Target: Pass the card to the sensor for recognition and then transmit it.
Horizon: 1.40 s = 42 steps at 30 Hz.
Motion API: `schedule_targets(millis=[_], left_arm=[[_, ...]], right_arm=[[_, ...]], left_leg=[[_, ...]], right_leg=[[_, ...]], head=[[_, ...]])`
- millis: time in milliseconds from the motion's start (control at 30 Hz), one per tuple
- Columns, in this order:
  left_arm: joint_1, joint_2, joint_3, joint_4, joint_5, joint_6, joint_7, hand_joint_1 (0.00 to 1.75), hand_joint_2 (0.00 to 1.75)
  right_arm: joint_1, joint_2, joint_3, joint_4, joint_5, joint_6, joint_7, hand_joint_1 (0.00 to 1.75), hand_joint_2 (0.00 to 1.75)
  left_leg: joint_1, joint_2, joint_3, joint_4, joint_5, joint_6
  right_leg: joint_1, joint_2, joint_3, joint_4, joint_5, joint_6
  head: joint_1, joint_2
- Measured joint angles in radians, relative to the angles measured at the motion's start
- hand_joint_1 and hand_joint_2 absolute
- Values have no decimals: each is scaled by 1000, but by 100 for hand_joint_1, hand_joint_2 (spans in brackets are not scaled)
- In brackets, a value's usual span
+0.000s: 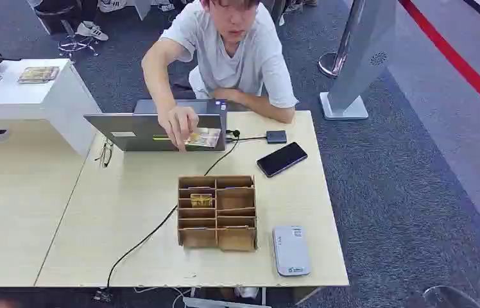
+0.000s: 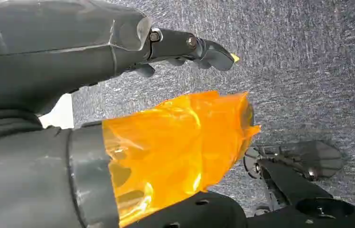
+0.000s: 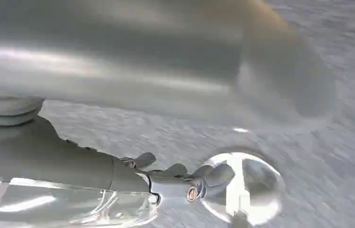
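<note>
Task not started on the robot's side. Both arms hang low over carpet, well off the desk (image 1: 160,256). Left robot hand (image 2: 185,50) holds nothing, fingers loosely extended, thumb wrapped in orange film. Right robot hand (image 3: 180,178) also holds nothing, fingers slightly curled over the floor; blurry, so can't tell more. One card (image 1: 201,199) sits in a left-column slot of the cardboard organizer (image 1: 217,212) mid-desk. Person's hand (image 1: 178,122) holds another card (image 1: 203,138) against the laptop (image 1: 141,128). Grey reader, probably the sensor (image 1: 291,250), lies just right of the organizer near the front edge. Next: raise an arm, reach into the slot, pinch the card.
</note>
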Motion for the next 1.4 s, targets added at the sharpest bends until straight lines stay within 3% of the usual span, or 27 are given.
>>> schedule_targets(millis=[200,300,600,900,1033,1400], left_arm=[[-2,0,0,0,-8,-3,0,0,0],[-2,0,0,0,-11,-4,-3,0,0],[-3,-5,2,0,-23,0,-15,0,0],[-2,-8,6,0,-33,2,-18,0,0],[-3,-8,8,0,-33,2,-19,0,0],[-2,-8,16,0,-35,3,-25,0,0]], right_arm=[[-50,-25,-6,-103,-76,42,-62,0,0],[-56,-22,32,-207,-178,61,-74,0,0],[21,34,303,-608,-437,64,-55,0,0],[121,74,551,-925,-521,50,-62,0,0],[145,82,609,-995,-521,45,-62,0,0],[180,86,678,-1078,-550,35,-76,0,0]], left_leg=[[-1,0,0,0,2,2],[-2,0,0,0,2,2],[-2,-1,-1,0,2,3],[-2,-1,-1,0,2,3],[-2,-1,-1,0,2,3],[-2,-1,-1,0,2,3]], right_leg=[[-1,-1,0,0,1,2],[-2,-1,0,0,1,2],[-2,-1,0,0,1,2],[-2,-1,-1,0,1,3],[-2,-1,-1,0,1,3],[-2,-1,-1,0,1,3]], head=[[0,0],[-1,0],[0,0],[0,0],[0,0],[0,0]])
